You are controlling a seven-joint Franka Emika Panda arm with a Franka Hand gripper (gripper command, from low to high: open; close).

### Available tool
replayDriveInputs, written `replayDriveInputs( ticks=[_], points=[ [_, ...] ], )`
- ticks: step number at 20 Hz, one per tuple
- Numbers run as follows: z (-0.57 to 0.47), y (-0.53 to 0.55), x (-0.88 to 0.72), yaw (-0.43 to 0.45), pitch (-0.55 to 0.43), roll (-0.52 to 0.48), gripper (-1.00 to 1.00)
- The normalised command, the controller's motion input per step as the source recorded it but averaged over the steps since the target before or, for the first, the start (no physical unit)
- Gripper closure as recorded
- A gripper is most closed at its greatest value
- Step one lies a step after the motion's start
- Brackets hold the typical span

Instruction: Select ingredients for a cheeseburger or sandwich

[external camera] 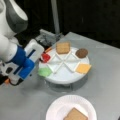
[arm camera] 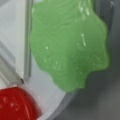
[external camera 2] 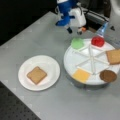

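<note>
- The gripper (external camera: 10, 78) hangs at a front view's left, beside the round divided tray (external camera: 63, 77); in a front view it is the blue-and-white head (external camera 2: 75, 30) just above the tray's (external camera 2: 75, 65) top-left edge.
- Its fingers are spread wide; nothing shows between them.
- The green disc (external camera: 45, 72) is the piece nearest the gripper, in a wedge at the tray rim (external camera 2: 77, 43); the wrist view is nearly filled by it (arm camera: 70, 47), with the red disc (arm camera: 15, 105) at the bottom-left corner beyond a white divider.
- Five pieces lie in the tray, one in each wedge: green disc, red disc (external camera: 45, 57), toast square (external camera: 62, 47), brown patty (external camera: 81, 53), cheese square (external camera: 83, 68).
- One tray wedge holds nothing.
- One paper plate (external camera 2: 51, 67) sits on the grey table (external camera 2: 37, 35), apart from the tray, with one toast slice (external camera 2: 36, 75) lying flat on it, nothing stacked on top.
- That makes two toast pieces in all, one of every other piece.
- A metal post (external camera: 55, 16) and a grey fixture (external camera: 47, 36) stand behind the tray.
</note>
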Motion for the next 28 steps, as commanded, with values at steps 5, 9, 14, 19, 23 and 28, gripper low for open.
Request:
replayDriveInputs(
  ticks=[5, 9, 14, 19, 23, 28],
  points=[
    [-0.14, 0.00, -0.06, 0.042, -0.192, 0.271, -1.00],
    [-0.16, 0.03, 0.03, 0.060, -0.192, 0.301, -1.00],
    [-0.15, -0.04, 0.07, 0.081, -0.153, 0.270, -1.00],
    [-0.13, -0.13, 0.12, 0.096, -0.126, 0.239, -1.00],
    [-0.10, -0.16, 0.17, 0.094, -0.104, 0.217, -1.00],
    [-0.10, -0.15, 0.23, 0.100, -0.114, 0.234, -1.00]
  ],
)
